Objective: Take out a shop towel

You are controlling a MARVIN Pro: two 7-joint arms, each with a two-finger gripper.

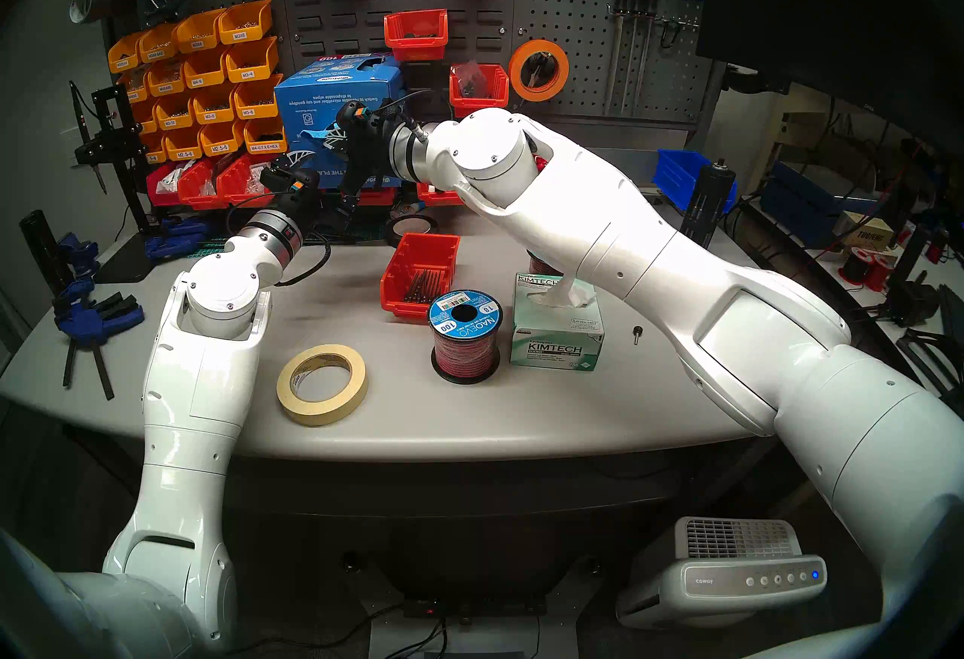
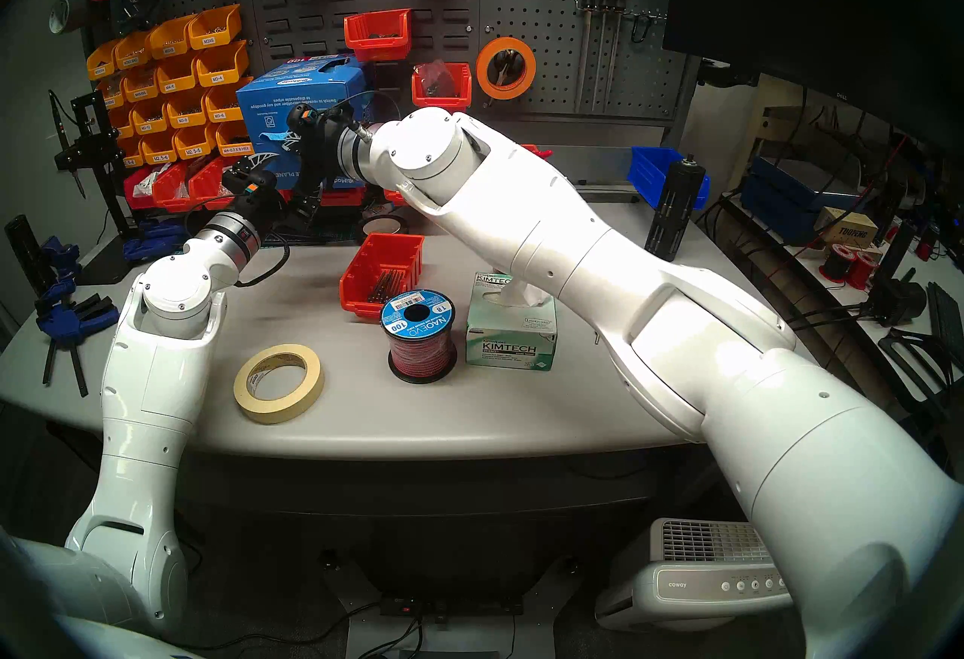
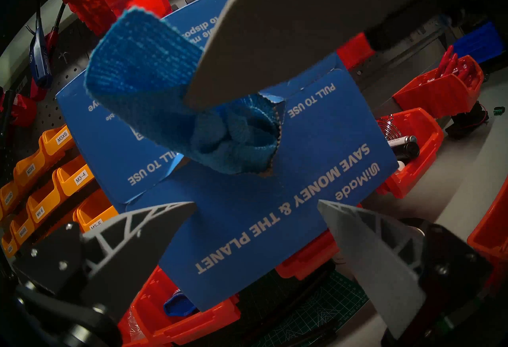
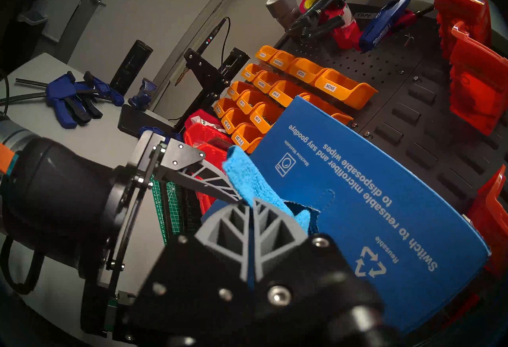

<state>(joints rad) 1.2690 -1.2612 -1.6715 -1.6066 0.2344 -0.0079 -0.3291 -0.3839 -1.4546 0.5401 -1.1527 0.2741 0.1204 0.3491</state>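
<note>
The blue carton [image 1: 339, 105] stands upside down at the back of the table, against red bins. The shop towel [image 3: 143, 63], bright-blue microfibre, pokes out of the torn hole in the carton's face [image 3: 275, 214]. My right gripper [image 4: 248, 200] is shut on the towel [image 4: 247, 179] just outside the hole, and a corner sticks out past its fingertips [image 1: 313, 135]. My left gripper [image 3: 255, 202] is open and empty, facing the carton just below the hole. One of its fingers [image 4: 211, 179] sits close beside the right gripper. Most of the towel is hidden inside the carton.
A Kimtech tissue box [image 1: 558, 324], a wire spool [image 1: 464, 334], a red bin [image 1: 422, 272] and a masking tape roll [image 1: 322, 384] sit mid-table under my right arm. Orange bins [image 1: 208, 84] hang left of the carton. Blue clamps [image 1: 94, 319] lie at the table's left edge.
</note>
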